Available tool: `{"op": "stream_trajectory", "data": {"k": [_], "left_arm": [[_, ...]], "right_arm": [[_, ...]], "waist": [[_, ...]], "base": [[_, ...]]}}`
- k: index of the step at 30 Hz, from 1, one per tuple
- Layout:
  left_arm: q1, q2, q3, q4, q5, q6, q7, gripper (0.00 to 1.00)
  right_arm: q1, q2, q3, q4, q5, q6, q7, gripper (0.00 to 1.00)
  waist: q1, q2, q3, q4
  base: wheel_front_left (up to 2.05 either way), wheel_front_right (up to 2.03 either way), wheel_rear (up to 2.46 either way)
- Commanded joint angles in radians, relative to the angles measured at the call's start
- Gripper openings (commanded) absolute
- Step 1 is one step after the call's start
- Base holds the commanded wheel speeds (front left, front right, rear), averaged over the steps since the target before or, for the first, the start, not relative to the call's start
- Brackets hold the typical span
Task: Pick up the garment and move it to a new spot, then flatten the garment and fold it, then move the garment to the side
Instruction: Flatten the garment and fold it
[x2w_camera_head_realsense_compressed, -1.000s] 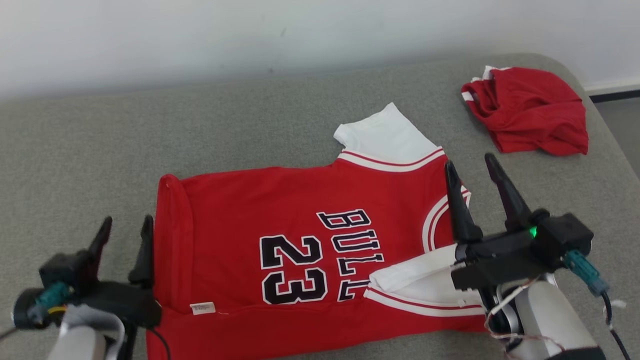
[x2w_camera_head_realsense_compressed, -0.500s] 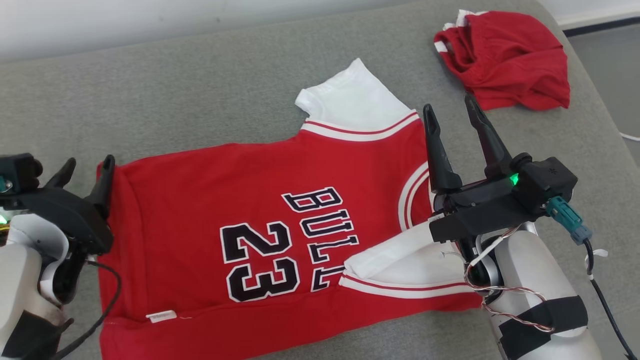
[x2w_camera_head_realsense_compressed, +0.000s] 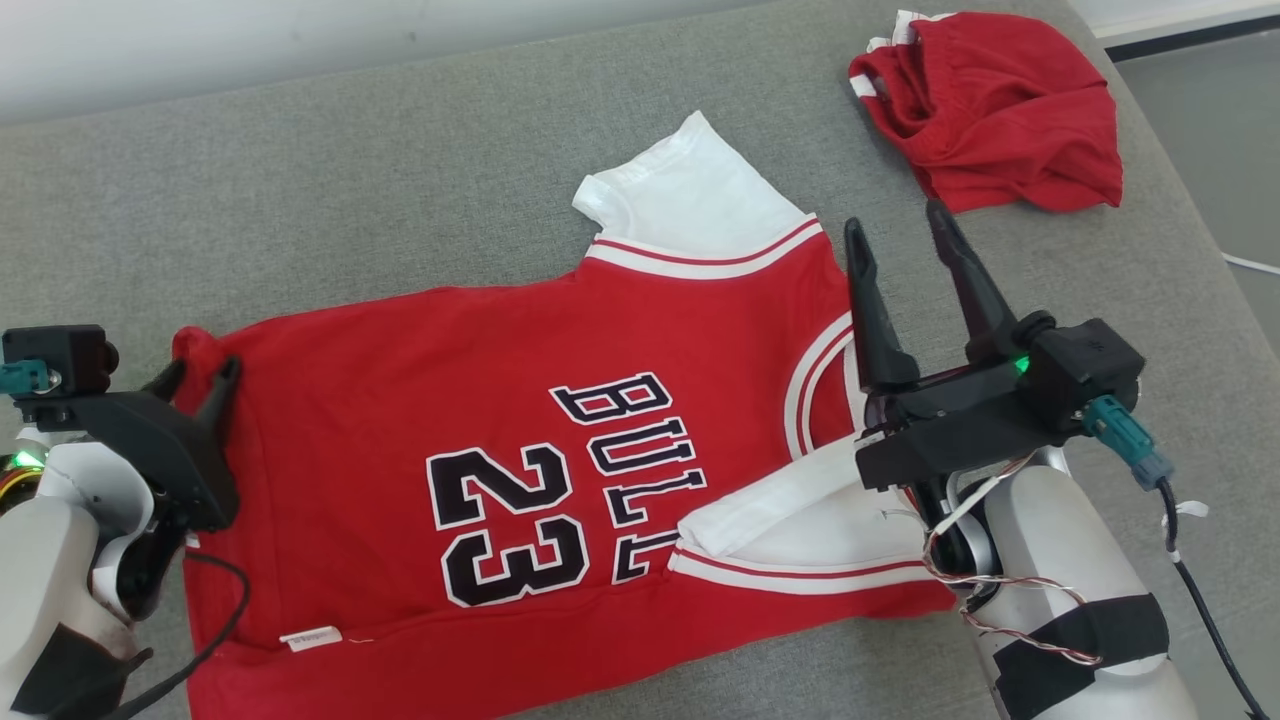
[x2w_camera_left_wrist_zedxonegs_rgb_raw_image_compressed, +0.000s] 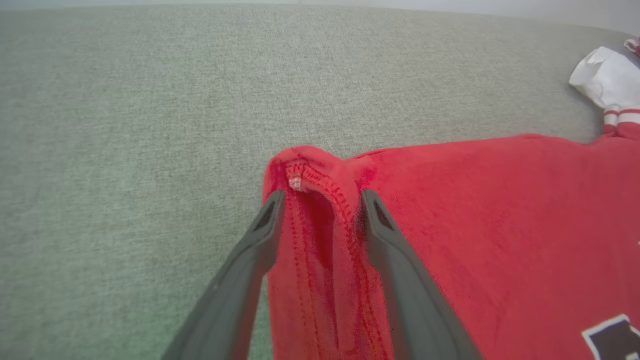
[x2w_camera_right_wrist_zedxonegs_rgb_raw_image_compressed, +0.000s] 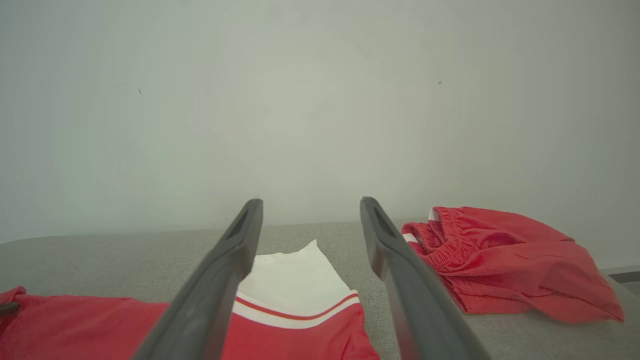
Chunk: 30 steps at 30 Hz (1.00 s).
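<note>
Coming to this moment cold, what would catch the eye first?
A red jersey with black BULL 23 lettering and white sleeves lies spread across the grey cushion. At its far left corner the left tool straddles a bunched bit of hem, fingers apart, while the right tool hangs open over the neck end. Crumpled red shorts sit apart at the far right.

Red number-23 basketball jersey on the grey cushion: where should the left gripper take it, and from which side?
I'd take the red number-23 basketball jersey at its far hem corner, where the stitched edge humps up off the grey cushion into a pinchable ridge. Come from the hem end, as the left gripper sits, one finger either side of the ridge.
</note>
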Motion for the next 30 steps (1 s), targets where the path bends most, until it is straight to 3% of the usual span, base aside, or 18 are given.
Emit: {"op": "stream_trajectory", "data": {"k": [1, 7, 13, 20, 30], "left_arm": [[-0.015, -0.001, -0.004, 0.009, -0.017, 0.002, -0.009, 0.0], [-0.031, -0.024, -0.003, 0.024, -0.052, 0.002, -0.074, 0.0], [-0.007, -0.028, -0.03, -0.049, -0.083, 0.002, -0.151, 0.0], [-0.005, -0.052, -0.08, -0.134, -0.072, 0.002, -0.204, 0.0], [-0.07, -0.09, -0.13, -0.214, -0.052, 0.002, -0.256, 0.0]], "right_arm": [[0.001, 0.001, 0.008, 0.007, -0.011, -0.003, 0.0, 1.0], [-0.042, -0.024, 0.029, 0.086, -0.016, -0.003, 0.0, 1.0], [-0.187, -0.064, 0.069, 0.307, -0.007, -0.003, 0.003, 1.0], [-0.455, -0.102, 0.099, 0.568, -0.003, -0.003, 0.11, 1.0], [-0.729, -0.132, 0.101, 0.808, -0.016, -0.003, 0.242, 1.0]], "waist": [[-0.0001, -0.0001, -0.001, 0.003], [-0.0001, -0.0001, 0.006, 0.037], [-0.0001, -0.0001, 0.026, 0.082], [-0.0001, -0.0001, 0.086, 0.157], [-0.0001, -0.0001, 0.21, 0.24]], "base": [[0.0, 0.0, 0.0], [0.0, 0.0, 0.0], [0.0, 0.0, 0.0], [0.0, 0.0, 0.0], [0.0, 0.0, 0.0]]}}
